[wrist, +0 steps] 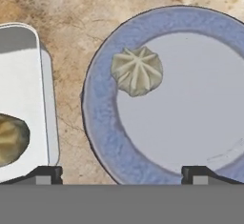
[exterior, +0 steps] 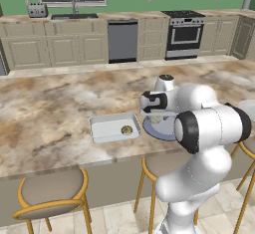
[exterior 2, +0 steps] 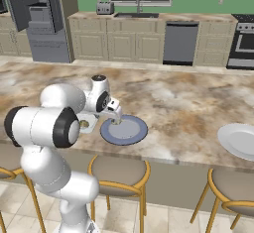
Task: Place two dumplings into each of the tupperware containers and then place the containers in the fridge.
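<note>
A pale rectangular tupperware container (exterior: pixel 107 127) lies on the marble island with one tan dumpling (exterior: pixel 126 129) in its right end. Right beside it is a round blue-grey plate (exterior: pixel 152 128). In the hand view that plate (wrist: pixel 102 123) carries a single pleated dumpling (wrist: pixel 137 70) near its upper left rim, and the container (wrist: pixel 24 99) at the left holds another dumpling (wrist: pixel 10 138). My gripper (wrist: pixel 122 175) hovers open just above the plate's near rim with nothing between its fingers; it is over the plate (exterior 2: pixel 129 133) too. The fridge (exterior 2: pixel 42 21) stands open far back left.
A pale round dish (exterior 2: pixel 238 140) sits at the island's right end. Wooden stools (exterior: pixel 52 193) line the island's near edge below me. Across the aisle are cabinets, a dishwasher (exterior: pixel 122 41), an oven (exterior: pixel 184 35) and a sink (exterior 2: pixel 136 15).
</note>
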